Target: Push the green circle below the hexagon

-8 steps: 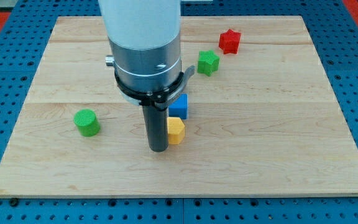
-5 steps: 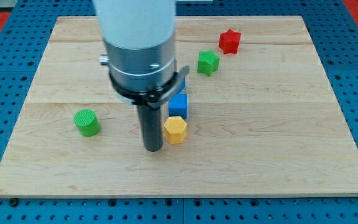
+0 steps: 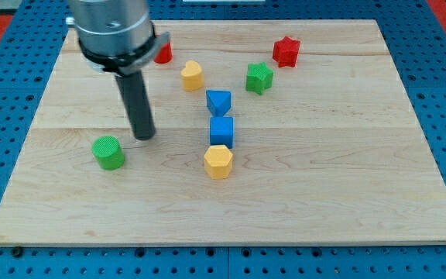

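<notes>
Near the wooden board's point(image 3: 409, 155) left side, my tip point(image 3: 145, 136) stood bare, grasping nothing, just right of the green circular block point(image 3: 108, 152). It needed pushing rightward below the yellow hexagonal block point(image 3: 218, 161), so contact belonged on its left.

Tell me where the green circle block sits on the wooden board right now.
The green circle block sits toward the view's left on the wooden board, just below and left of my tip, well left of the yellow hexagon block.

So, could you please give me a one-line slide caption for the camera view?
My tip sits just upper right of the green circle, left of the yellow hexagon.
</notes>
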Robot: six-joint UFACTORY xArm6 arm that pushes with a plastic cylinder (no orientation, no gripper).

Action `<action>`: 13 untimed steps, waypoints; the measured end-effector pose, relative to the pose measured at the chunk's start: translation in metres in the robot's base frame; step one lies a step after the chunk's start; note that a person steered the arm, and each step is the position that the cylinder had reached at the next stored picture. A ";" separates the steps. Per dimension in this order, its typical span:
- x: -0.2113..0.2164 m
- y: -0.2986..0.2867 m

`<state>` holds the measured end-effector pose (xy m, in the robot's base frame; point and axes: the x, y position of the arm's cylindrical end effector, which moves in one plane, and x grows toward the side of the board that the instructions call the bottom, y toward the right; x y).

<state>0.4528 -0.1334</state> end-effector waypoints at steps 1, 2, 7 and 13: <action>0.001 -0.049; 0.026 -0.063; 0.031 -0.029; 0.109 0.075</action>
